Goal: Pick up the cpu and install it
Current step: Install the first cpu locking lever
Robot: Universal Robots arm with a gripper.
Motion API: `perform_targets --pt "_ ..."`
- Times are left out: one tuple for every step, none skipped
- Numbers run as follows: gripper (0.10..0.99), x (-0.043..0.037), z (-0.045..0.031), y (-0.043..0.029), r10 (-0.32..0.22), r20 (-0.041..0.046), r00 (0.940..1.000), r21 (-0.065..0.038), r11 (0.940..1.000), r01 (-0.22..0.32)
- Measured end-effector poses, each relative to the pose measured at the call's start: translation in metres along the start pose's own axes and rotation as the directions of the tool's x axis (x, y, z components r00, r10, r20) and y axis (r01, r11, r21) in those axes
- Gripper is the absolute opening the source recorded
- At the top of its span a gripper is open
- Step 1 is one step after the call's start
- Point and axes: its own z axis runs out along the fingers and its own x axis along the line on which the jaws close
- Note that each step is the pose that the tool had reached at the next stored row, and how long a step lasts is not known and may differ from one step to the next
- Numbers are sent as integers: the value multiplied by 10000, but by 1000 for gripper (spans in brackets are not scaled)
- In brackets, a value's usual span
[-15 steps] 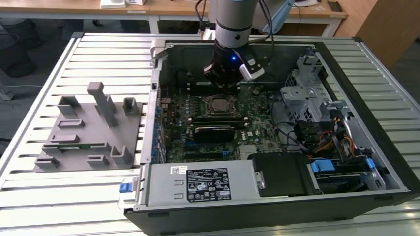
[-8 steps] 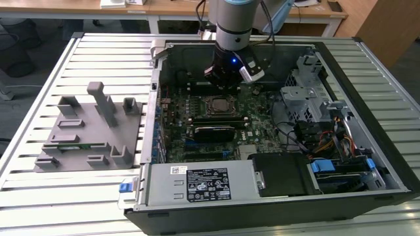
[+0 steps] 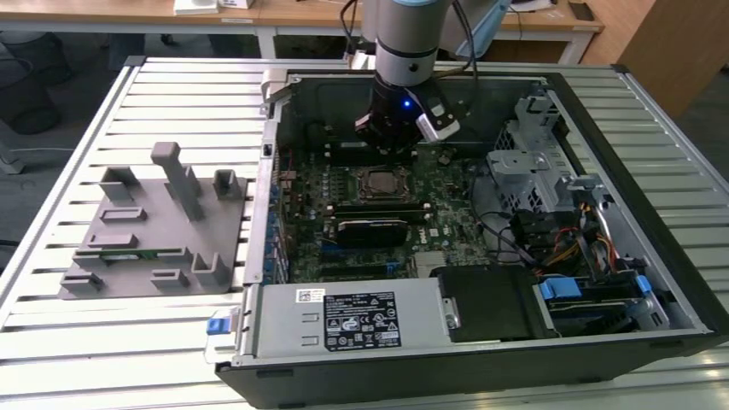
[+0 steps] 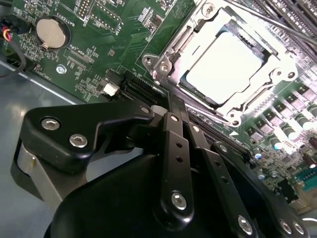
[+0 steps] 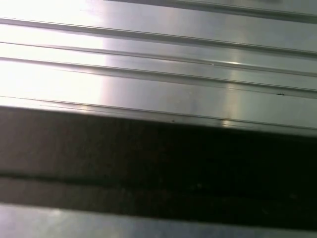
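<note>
The cpu [image 4: 225, 62] already sits in the socket frame [image 4: 173, 54], the end effector [image 3: 393, 145] hovering beside it, closed and empty.

In the exterior view the gripper [image 3: 393, 145] hangs inside the open computer case [image 3: 638, 111], just behind the socket frame [image 3: 381, 182]. The cpu [image 4: 225, 64] lies in that frame. Toward the exterior view's left of the gripper, outside the case, the parts holder [image 3: 154, 231] sits on the slatted table [image 3: 68, 333].
</note>
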Motion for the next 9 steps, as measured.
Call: perform_targets --pt "106 0 0 0 0 1 10000 -1 10000 0" --pt "106 0 0 0 0 1 10000 -1 10000 0" --pt "106 0 1 0 0 0 10000 3 10000 0" --pt "106 0 4 -1 -1 -1 10000 14 10000 1" --pt "106 0 9 -1 -1 -3 10000 31 10000 2" --pt "106 0 17 -2 -1 -5 10000 55 10000 1" --pt "106 0 24 -2 -1 -7 10000 79 10000 1" --pt "106 1 32 -3 -1 -11 10000 117 9999 1" --pt "106 1 38 -3 -1 -14 10000 152 9999 1"
